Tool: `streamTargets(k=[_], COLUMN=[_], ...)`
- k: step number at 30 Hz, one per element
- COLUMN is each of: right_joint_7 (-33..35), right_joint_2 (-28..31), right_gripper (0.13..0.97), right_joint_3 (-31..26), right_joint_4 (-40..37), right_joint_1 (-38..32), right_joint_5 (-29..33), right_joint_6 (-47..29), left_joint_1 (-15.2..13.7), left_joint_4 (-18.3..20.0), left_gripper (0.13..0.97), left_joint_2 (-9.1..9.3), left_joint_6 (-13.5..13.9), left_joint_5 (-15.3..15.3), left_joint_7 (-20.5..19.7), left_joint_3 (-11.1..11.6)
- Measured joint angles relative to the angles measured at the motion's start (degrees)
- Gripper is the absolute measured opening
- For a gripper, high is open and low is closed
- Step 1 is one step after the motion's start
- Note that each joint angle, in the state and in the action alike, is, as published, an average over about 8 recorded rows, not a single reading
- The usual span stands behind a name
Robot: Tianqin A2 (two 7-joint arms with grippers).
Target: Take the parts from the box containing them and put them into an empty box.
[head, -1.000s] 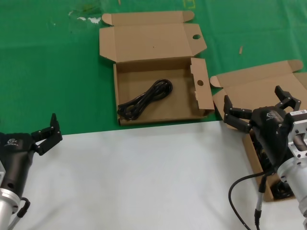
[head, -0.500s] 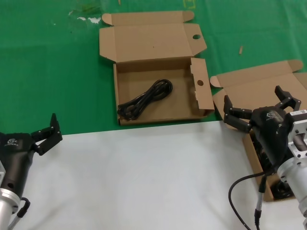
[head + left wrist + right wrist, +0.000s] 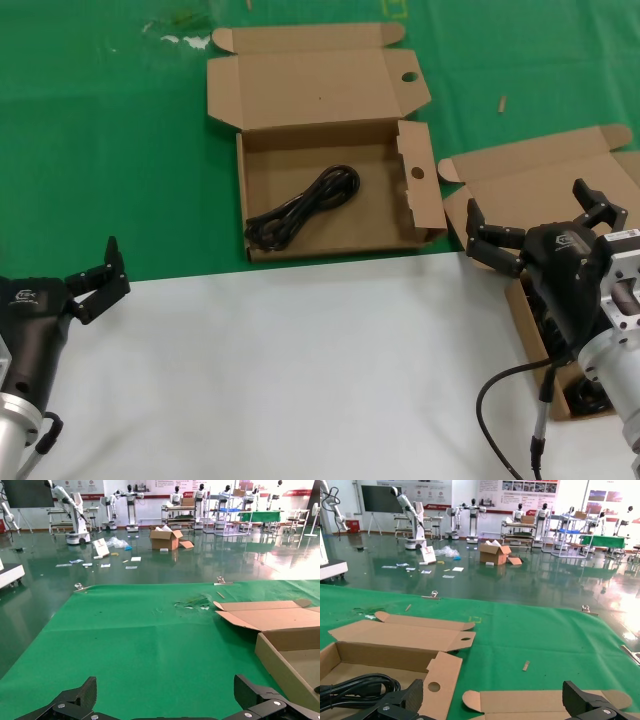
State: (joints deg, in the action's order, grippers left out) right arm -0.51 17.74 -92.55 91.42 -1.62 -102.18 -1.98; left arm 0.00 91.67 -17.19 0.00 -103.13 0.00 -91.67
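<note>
One black bundled cable (image 3: 305, 208) lies in the holed box (image 3: 262, 150) at the back centre, which stands with lid up; the same cable (image 3: 355, 686) and holed side flap (image 3: 434, 686) show in the right wrist view. The plain-lidded box (image 3: 545, 180) stands at the right, mostly covered by my right arm; dark cable bundles (image 3: 588, 398) show inside it below the wrist. My right gripper (image 3: 527, 205) (image 3: 492, 692) hangs open over that box's lid, holding nothing. At the near left my left gripper (image 3: 95, 268) (image 3: 165, 687) stays open and empty, over the edge between cloths.
A white cloth (image 3: 300, 370) covers the near part of the table, green cloth (image 3: 110, 150) the far part. A black arm cable (image 3: 500, 400) loops by my right wrist. The holed box's corner (image 3: 285, 652) is seen from the left wrist.
</note>
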Motion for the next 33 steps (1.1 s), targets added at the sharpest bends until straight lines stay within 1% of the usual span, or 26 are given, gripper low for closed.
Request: streamTargets(k=[33], right_joint_7=[0.0], right_joint_2=[0.0], right_gripper=[0.966], right_joint_3=[0.0], right_joint_4=[0.0], right_joint_1=[0.0], right_joint_5=[0.0], right_joint_6=[0.0], left_joint_1=[0.0], left_joint_4=[0.0], left_gripper=[0.966], left_joint_2=[0.00], left_joint_6=[0.0], left_joint_5=[0.0], left_joint_7=[0.0], left_joint_3=[0.0])
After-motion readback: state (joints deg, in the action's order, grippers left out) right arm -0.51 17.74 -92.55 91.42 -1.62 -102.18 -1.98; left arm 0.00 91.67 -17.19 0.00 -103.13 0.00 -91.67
